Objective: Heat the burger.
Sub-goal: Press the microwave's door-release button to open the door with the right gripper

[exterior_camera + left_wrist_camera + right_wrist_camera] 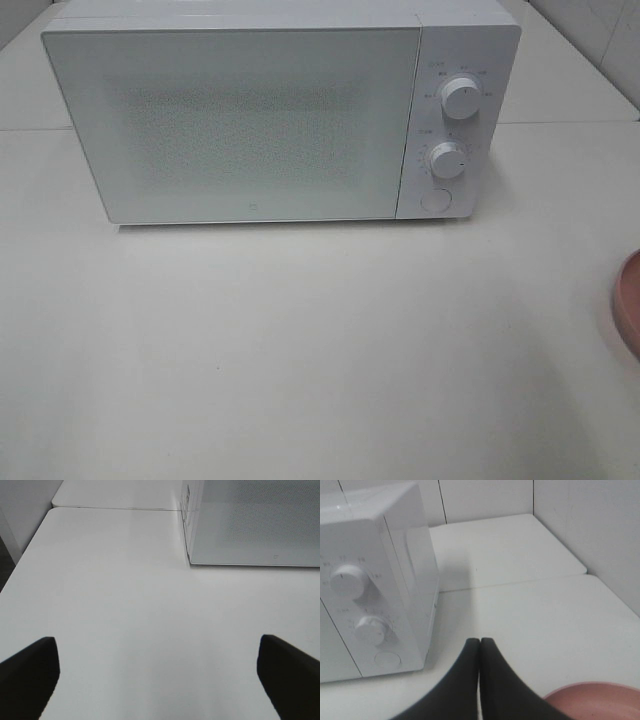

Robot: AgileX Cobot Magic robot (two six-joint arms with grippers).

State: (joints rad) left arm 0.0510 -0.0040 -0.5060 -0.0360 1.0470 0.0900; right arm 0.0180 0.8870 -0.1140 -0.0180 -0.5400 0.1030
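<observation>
Jaws on the left gripper (157, 645) stand as wide as they go and hold nothing, with bare white worktop (125, 605) between and beneath them. Those on the right gripper (480, 642) are pressed together tip to tip, also empty.

Ahead of the left jaws and off to one side is a corner of the microwave (240, 125), its door (250, 525) closed. Ahead of the right jaws is its control panel: two knobs (350, 577) one above the other, and a round button (387, 658) below them. A pink plate (600, 695) lies just beside the right jaws, close under them, only partly in view.

The step in hand is probably getting the door open. The closed right tips suit a push on the round button, so I would bring them in square to its face and below the lower knob, so that neither dial gets nudged. The wide left jaws should keep out of the door's swing.

The burger shows in none of the views. Its place cannot be told, and nothing of its bun or filling can be described. The plate's visible part is bare, and the door's frosted mesh reveals nothing inside.
</observation>
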